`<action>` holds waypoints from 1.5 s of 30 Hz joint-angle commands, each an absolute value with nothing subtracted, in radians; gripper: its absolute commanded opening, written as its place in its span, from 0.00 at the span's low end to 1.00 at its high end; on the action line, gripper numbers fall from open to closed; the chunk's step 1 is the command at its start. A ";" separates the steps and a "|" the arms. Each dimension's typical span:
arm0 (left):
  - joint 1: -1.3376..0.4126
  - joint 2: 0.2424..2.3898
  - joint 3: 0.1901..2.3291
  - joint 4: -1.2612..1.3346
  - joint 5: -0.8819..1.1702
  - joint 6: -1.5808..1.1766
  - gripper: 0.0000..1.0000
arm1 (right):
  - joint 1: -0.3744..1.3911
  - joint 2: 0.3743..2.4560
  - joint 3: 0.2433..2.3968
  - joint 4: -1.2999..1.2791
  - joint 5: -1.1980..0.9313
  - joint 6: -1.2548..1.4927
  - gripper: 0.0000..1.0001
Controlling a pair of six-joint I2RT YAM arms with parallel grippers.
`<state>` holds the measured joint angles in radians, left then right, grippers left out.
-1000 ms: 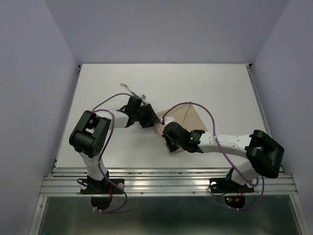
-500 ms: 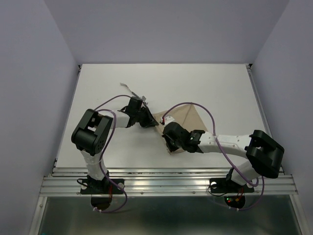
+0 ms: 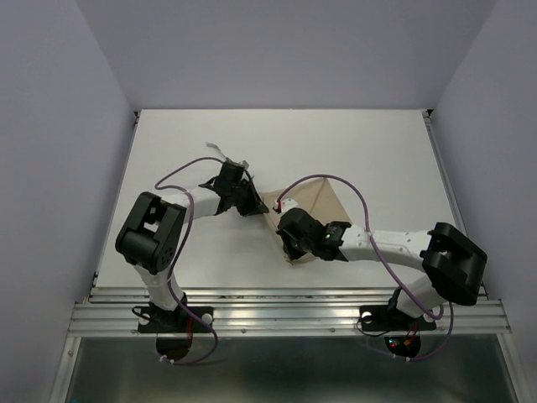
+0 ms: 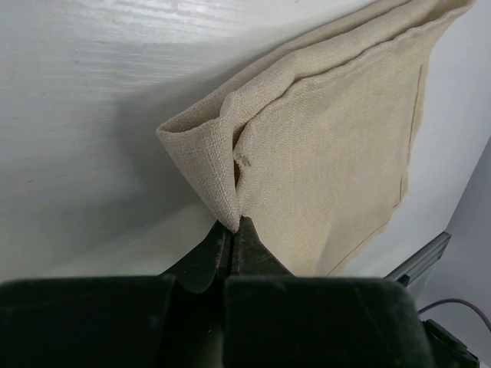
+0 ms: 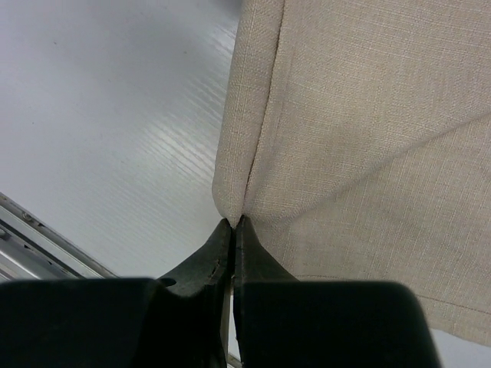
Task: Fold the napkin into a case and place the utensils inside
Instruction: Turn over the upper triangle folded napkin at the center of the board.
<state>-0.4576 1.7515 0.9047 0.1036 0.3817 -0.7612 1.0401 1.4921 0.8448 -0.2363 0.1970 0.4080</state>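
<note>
The beige-tan napkin lies folded on the white table between the two arms. My left gripper is shut on the napkin's left corner, where the napkin bunches into a raised fold at the fingertips. My right gripper is shut on the napkin's near corner; the napkin is pinched there between the closed fingertips. Slim silvery utensils lie on the table beyond the left gripper.
A metal rail runs along the table's near edge, below the arm bases. Purple cables loop over both arms. Grey walls close in the left, right and back sides of the table.
The left gripper has closed on the napkin's left corner, and the left arm's elbow has swung slightly. The right gripper stays shut on the near corner.
</note>
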 commanded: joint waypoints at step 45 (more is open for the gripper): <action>-0.326 1.423 1.405 -0.471 -0.124 -0.574 0.00 | 1.167 1.614 1.162 -0.032 -0.006 0.695 0.01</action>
<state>-0.2363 1.3025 1.4593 -0.7540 -0.0322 -0.4973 1.1744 1.6585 1.3483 0.0086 0.0448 0.6201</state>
